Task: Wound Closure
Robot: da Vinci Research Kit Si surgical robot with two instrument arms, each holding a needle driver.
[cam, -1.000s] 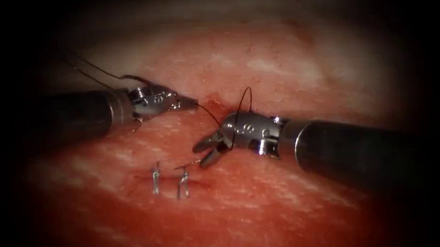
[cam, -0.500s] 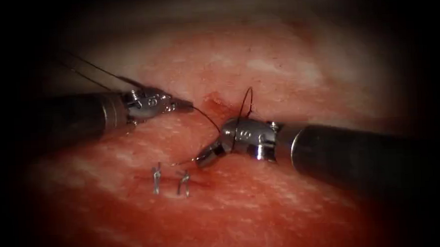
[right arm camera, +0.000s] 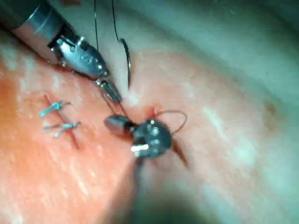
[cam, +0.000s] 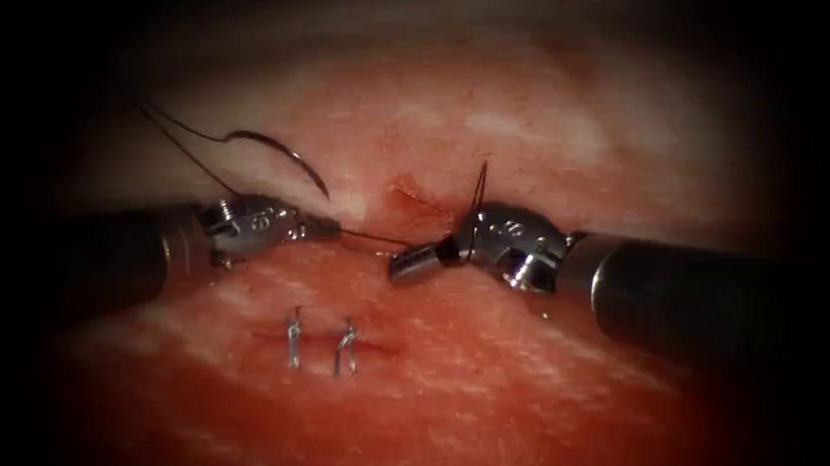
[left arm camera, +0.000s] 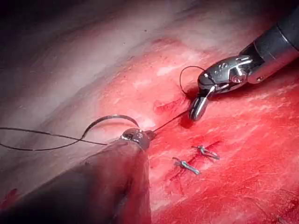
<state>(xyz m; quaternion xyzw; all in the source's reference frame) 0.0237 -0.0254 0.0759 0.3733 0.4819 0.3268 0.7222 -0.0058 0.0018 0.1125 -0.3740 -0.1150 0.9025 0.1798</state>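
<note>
My left tool is shut on the thread close to its tip, left of the cut. The curved needle lies loose on the pale tissue behind the left tool, out of the tissue, held by neither tool. My right tool is shut on a short thread end, with a thread loop around its jaws' base. In the left wrist view the needle arcs beside the left tool and the right tool points down. The right wrist view has both tools nearly tip to tip.
Two tied stitches with short cut ends cross the cut in front of the tools. Red fluid wets the tissue around the cut. The long thread trails from the needle off to the far left.
The right tool's jaws went from open to shut on the short thread end, then moved up and right. The left tool drew back left with its thread, uncovering the needle.
</note>
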